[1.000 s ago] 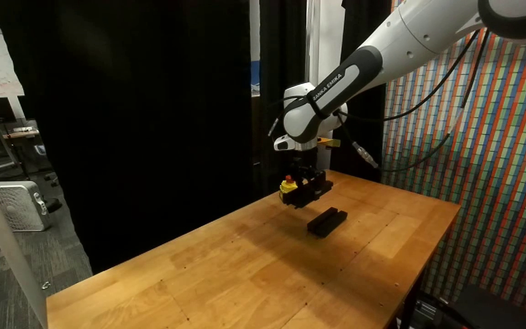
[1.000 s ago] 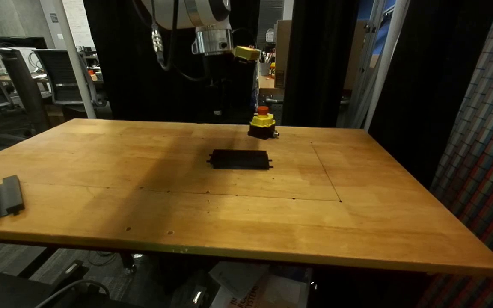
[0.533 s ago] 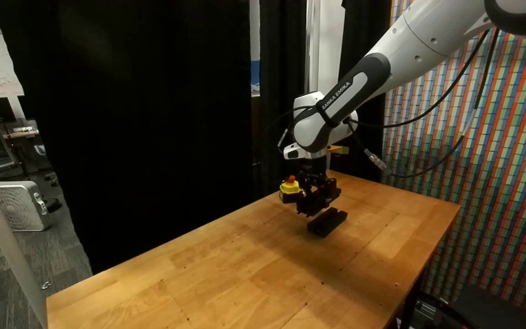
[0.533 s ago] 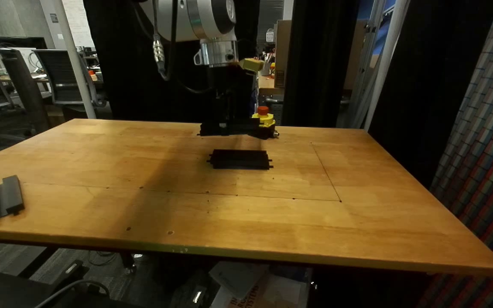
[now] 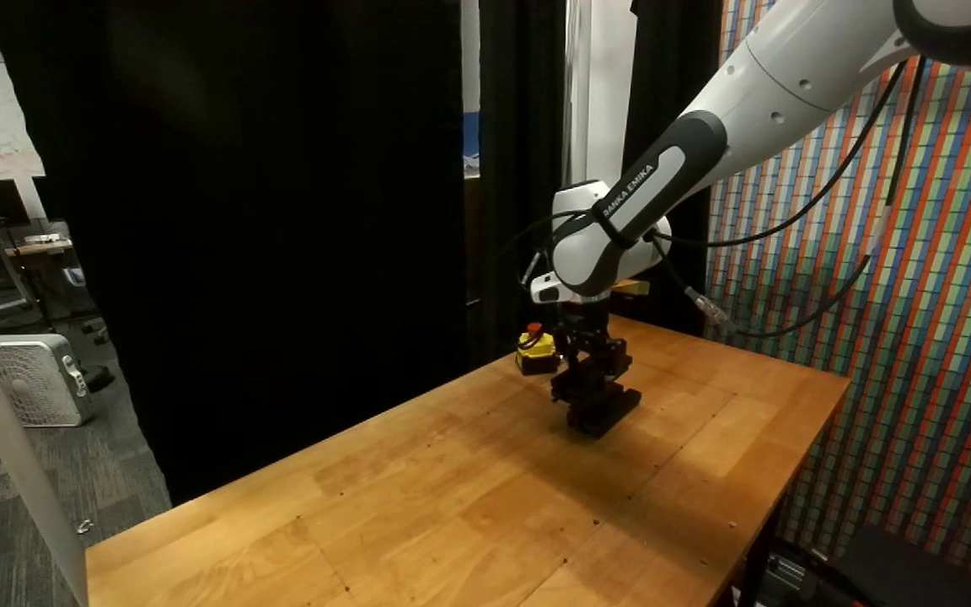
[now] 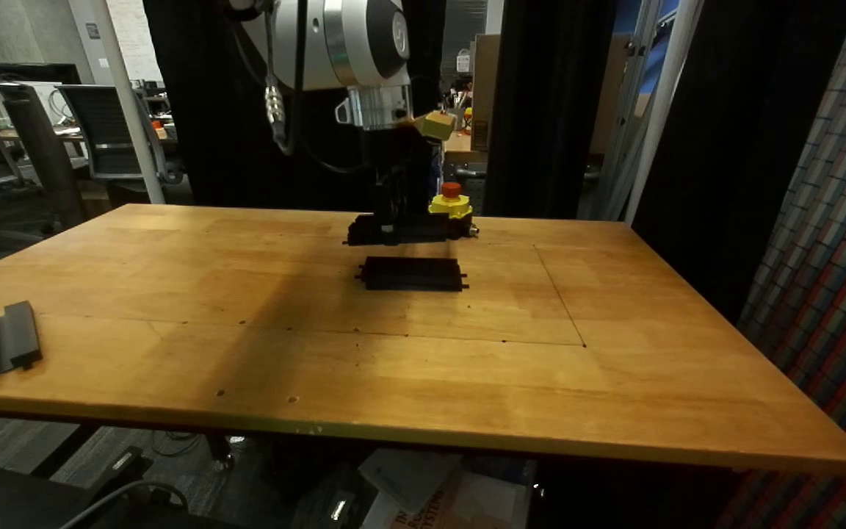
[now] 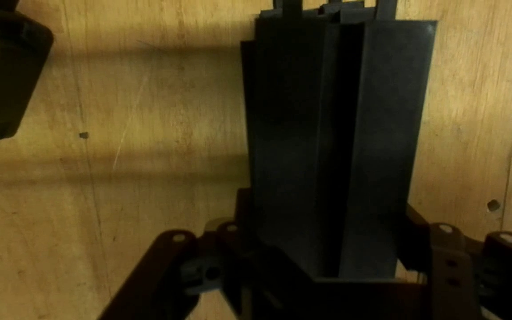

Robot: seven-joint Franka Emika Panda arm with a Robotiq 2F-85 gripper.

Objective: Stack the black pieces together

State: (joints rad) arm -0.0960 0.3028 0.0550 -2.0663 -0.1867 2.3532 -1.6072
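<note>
The raised black piece [image 7: 309, 142] is hanging over the table [image 6: 467, 389], with the gripper [image 7: 327, 221] clenching it across its two long sides. The coming move is turning on the drop beneath: the lower black piece [image 6: 412, 274] is lying flat on the table, almost straight under the raised one, showing slightly to the right of it in both exterior views. Their long axes are running nearly parallel, so the lowering is probably calling for a small sideways nudge and little twist.

In an exterior view a strip of table is showing between the pair, and a third black piece [image 6: 1, 342] is resting well apart from them, near the table's edge; no other view is showing that one. In an exterior view, below the arm [image 5: 692, 160], the pair is merging into one dark shape, hiding the gap. The wrist view is showing bare table between the raised piece and the button box [image 6: 452, 206], which in an exterior view is standing partly behind the raised piece's end.
</note>
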